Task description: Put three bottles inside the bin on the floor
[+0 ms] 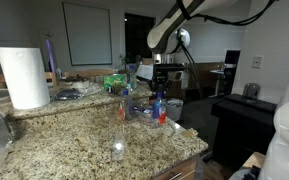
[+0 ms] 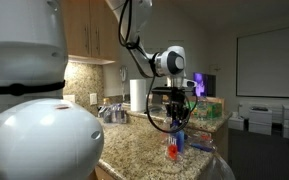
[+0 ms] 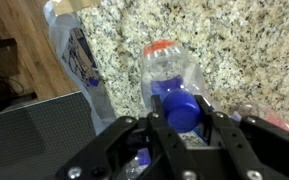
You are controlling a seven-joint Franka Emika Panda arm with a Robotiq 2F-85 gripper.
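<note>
Your gripper (image 3: 181, 122) is clamped on the blue cap of a bottle (image 3: 169, 72), which stands upright on the counter (image 3: 244, 40) in both exterior views. A second bottle (image 3: 76, 50) lies on its side near the counter edge, just beside it.

Pincer (image 3: 182, 114) fingers flank the blue cap of an upright clear bottle (image 3: 172, 72); the cap is gripped. Second bottle (image 3: 76, 55) lies at the granite counter's (image 3: 239, 40) left edge. Dark carpet (image 3: 34, 135) sits beyond that edge.

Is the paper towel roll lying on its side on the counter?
No, the paper towel roll stands upright on the granite counter.
</note>
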